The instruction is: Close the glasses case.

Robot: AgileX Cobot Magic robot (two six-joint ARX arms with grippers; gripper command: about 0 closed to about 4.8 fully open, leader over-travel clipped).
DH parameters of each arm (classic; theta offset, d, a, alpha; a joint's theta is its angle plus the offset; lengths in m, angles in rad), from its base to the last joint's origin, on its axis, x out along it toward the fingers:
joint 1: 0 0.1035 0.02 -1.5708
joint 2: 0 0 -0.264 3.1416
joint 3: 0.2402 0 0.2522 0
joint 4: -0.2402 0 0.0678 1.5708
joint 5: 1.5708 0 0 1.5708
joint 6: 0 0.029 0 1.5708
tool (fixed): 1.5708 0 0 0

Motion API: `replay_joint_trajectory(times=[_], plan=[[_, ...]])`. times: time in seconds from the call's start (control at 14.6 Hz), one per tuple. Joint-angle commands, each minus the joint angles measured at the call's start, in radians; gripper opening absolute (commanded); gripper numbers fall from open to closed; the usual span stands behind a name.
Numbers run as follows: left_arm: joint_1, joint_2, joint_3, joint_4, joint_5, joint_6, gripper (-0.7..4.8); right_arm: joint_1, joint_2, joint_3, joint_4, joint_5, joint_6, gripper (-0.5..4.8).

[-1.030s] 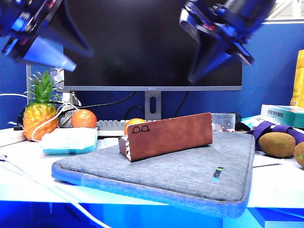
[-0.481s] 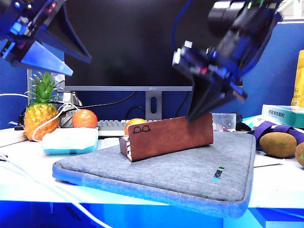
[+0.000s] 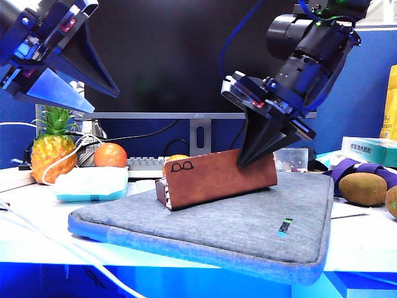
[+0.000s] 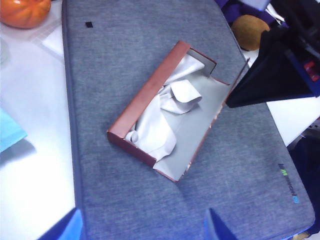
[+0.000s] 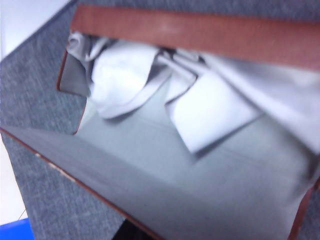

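The left gripper [image 3: 87, 87] hangs high at the upper left of the exterior view, its jaws spread wide and pointing down to the right. The right arm reaches down from the upper right, wrist angled down-left; the right gripper [image 3: 243, 162] has its jaws pressed together into a single wedge.

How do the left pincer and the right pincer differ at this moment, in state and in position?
The left pincer is open, while the right pincer is shut. The left pincer hangs high above the table, far from the glasses case; the right pincer is low, its tip at the case's raised flap. The left pincer stands over the pineapple side, the right over the grey sleeve. Both point downward.
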Motion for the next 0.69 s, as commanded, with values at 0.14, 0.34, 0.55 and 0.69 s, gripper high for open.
replay_joint_trajectory(times=[0.14,0.34,0.55,0.69], plan=[[0.001,-0.002,0.002,0.008,0.005,0.004,3.3,0.001,0.009,0.004,0.091,-0.004,0.031,-0.08],[0.0,-0.002,0.002,0.008,0.005,0.003,3.3,0.001,0.071,0.006,0.144,-0.005,0.033,-0.08],[0.001,-0.002,0.002,0.013,0.003,0.004,3.3,0.001,0.082,0.039,0.31,-0.006,0.092,-0.08],[0.0,-0.002,0.002,0.01,0.004,0.0,3.3,0.001,0.08,0.092,0.29,-0.015,0.093,-0.08]])
